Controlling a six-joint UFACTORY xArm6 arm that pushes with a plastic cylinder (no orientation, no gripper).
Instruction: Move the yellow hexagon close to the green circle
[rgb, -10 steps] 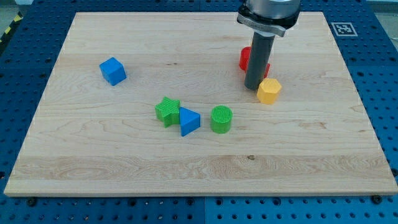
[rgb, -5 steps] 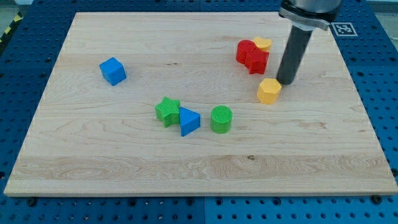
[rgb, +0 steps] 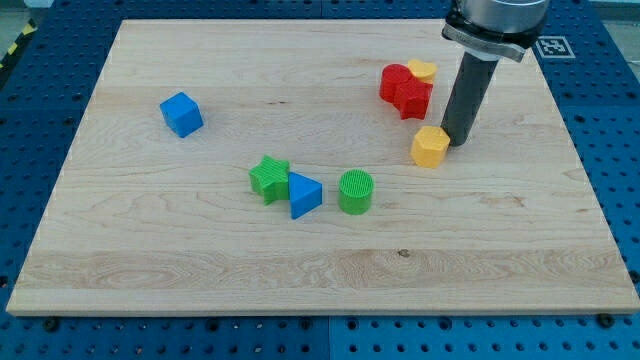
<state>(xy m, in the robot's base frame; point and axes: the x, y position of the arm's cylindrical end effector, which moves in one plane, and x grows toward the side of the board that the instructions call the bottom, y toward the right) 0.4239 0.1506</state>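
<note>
The yellow hexagon (rgb: 430, 147) lies right of the board's middle. The green circle (rgb: 355, 191) stands below and to its left, about a block's width of wood between them. My tip (rgb: 456, 142) rests on the board against the hexagon's upper right side, the dark rod rising to the view's top.
A green star (rgb: 269, 178) and a blue triangle (rgb: 304, 193) sit just left of the green circle. Two red blocks (rgb: 406, 90) and a small yellow heart (rgb: 423, 70) cluster above the hexagon. A blue cube (rgb: 181, 113) lies at the left. The wooden board (rgb: 200, 270) rests on a blue pegboard.
My tip moved from the hexagon's upper left, in front of the red blocks, round to its upper right and now touches it. The hexagon shifted slightly left.
</note>
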